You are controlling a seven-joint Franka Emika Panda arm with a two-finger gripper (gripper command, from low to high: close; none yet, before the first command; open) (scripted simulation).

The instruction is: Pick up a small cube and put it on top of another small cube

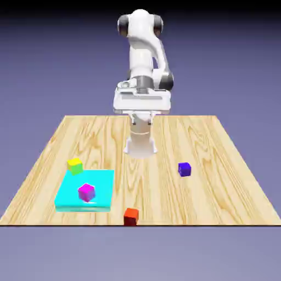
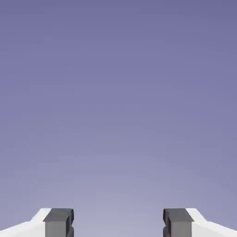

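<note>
Worktop [image 1: 164, 142] of pale wood with four small cubes, a flat cyan slab [image 1: 104, 181] and a white robot arm [image 1: 144, 60] standing at its far edge.

Taking the cyan slab as the landmark: the red cube [image 1: 130, 216] sits just off the slab's near corner on the exterior view's right, at the very front edge of the worktop. The dark violet-blue cube [image 1: 184, 169] sits well apart from the slab, out toward the exterior view's right. A magenta cube [image 1: 86, 192] rests on the slab itself, and a yellow-green cube [image 1: 74, 165] stands at the slab's far corner on the exterior view's left.

By the look of it, the task has not begun: the red cube lies untouched on the wood, well apart from the violet-blue cube, and the arm is raised high near its base. Reaching, grasping, carrying and stacking are all left to do.

The exterior view shows the full layout, but the fingers are hard to make out there. The hand view shows only the blue-violet backdrop, with no cubes or worktop; it does show the gripper [image 2: 118, 224] with its two grey fingers [image 2: 59, 222] spread wide apart and nothing between them.
</note>
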